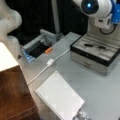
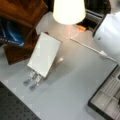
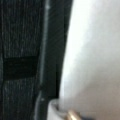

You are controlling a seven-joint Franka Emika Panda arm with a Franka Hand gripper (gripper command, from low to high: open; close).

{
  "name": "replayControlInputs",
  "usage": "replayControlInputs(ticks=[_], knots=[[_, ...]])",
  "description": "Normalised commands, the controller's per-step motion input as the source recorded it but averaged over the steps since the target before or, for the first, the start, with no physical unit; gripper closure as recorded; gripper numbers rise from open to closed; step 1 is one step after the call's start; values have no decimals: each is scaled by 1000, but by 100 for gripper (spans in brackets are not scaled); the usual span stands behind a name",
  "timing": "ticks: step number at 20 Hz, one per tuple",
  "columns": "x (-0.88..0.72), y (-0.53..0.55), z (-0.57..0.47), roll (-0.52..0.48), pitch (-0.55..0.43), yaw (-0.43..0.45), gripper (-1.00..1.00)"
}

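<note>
My gripper (image 1: 103, 26) hangs from the white arm at a front view's top right, just above the far side of an open black and grey jewellery box (image 1: 95, 53). The fingers are hidden. Two small dark items lie in the box's top tray. The box's corner also shows in a front view (image 2: 107, 100), with the arm's white body (image 2: 110, 35) above it. The wrist view holds a blurred pale surface beside a dark one, and a small gold-coloured piece at the bottom.
A white spiral notebook (image 1: 60, 97) (image 2: 45, 53) lies on the grey table. A white cable with an adapter (image 1: 50, 62) (image 2: 102, 53) runs across it. An orange item (image 1: 48, 50), a dark open tray (image 1: 37, 47), a wooden shelf (image 1: 12, 95) and a lamp shade (image 2: 68, 10) stand around.
</note>
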Motion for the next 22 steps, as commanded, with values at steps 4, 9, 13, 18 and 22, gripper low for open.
replayControlInputs(ticks=[4, 9, 13, 18, 22], knots=[[213, 204, 92, 12, 104, -56, -100], [209, 129, 135, -36, 132, -43, -100], [193, 4, 159, -147, 117, -30, -100], [119, -241, 188, -342, 94, 42, -100], [-15, -402, 190, -467, 104, 195, -100]])
